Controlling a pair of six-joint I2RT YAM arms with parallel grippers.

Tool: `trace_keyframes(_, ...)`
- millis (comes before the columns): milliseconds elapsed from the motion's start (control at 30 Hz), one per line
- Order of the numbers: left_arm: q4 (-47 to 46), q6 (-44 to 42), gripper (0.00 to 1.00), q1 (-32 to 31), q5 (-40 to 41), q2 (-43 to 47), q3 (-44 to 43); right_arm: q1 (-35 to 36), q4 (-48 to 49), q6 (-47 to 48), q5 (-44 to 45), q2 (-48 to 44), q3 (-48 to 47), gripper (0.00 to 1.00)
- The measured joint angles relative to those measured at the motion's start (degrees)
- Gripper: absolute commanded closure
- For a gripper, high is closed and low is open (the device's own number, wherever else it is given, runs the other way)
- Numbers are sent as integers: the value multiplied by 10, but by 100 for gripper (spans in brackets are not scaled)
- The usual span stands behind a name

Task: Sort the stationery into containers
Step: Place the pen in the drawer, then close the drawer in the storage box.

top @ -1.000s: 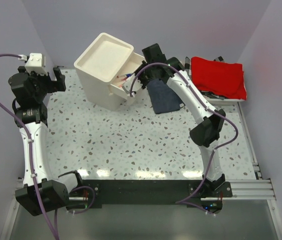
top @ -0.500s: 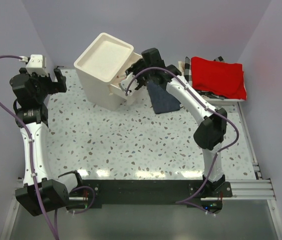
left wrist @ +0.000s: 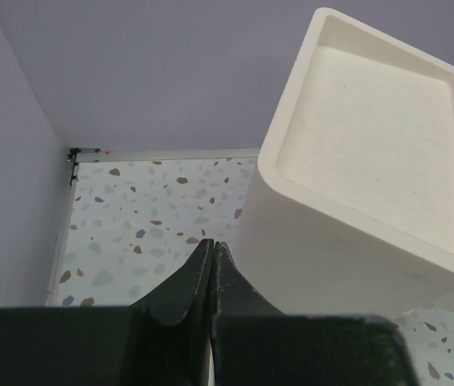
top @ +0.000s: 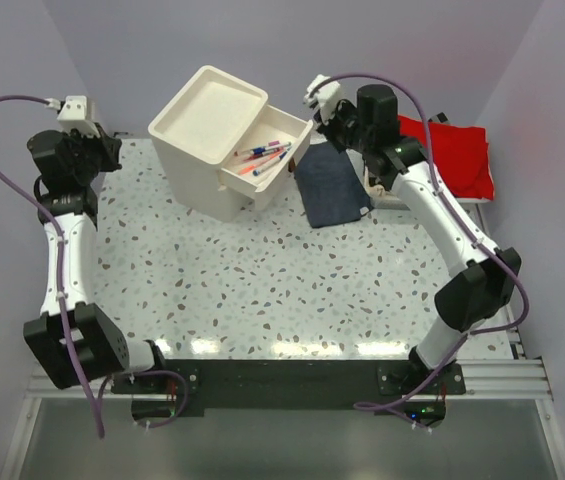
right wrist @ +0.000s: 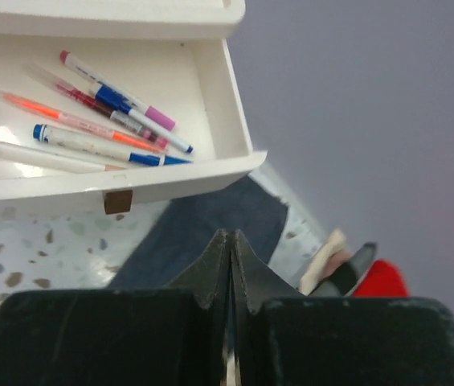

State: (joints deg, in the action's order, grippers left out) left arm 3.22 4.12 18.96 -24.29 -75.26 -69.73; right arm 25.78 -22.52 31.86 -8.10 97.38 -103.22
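The cream drawer unit point(top: 194, 180) stands at the far edge of the speckled worktop point(top: 262, 285), left of the middle. Its top drawer point(right wrist: 228, 96) is pulled out, and several pens point(right wrist: 102, 121) lie inside it, roughly side by side. The right gripper point(right wrist: 228, 241) hangs over the dark blue cloth point(top: 334, 190) near the far edge, just beside the open drawer, its fingers clenched on nothing. The left gripper point(left wrist: 212, 251) hovers at the far left corner beside the unit, also clenched and empty. A red cloth point(top: 452, 150) lies at the far right corner.
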Motion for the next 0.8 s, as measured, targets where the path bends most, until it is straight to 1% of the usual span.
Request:
trace_keyframes(100, -15, 18, 100, 1, -27, -54, -26, -37, 3, -118, -20, 17, 37, 100)
trace_keyframes(233, -46, 56, 100, 4, -57, -116, -56, -49, -4, -195, -30, 61, 60, 100)
trace_keyframes(433, -96, 130, 100, 19, -89, -206, -107, -43, -6, -234, -46, 116, 46, 100)
trace_keyframes(600, -141, 192, 100, 30, -113, -260, -116, -43, 2, -254, -54, 145, 6, 100)
trace_keyframes(800, -173, 223, 100, 31, -136, -313, -116, -42, 15, -274, -67, 166, -28, 100)
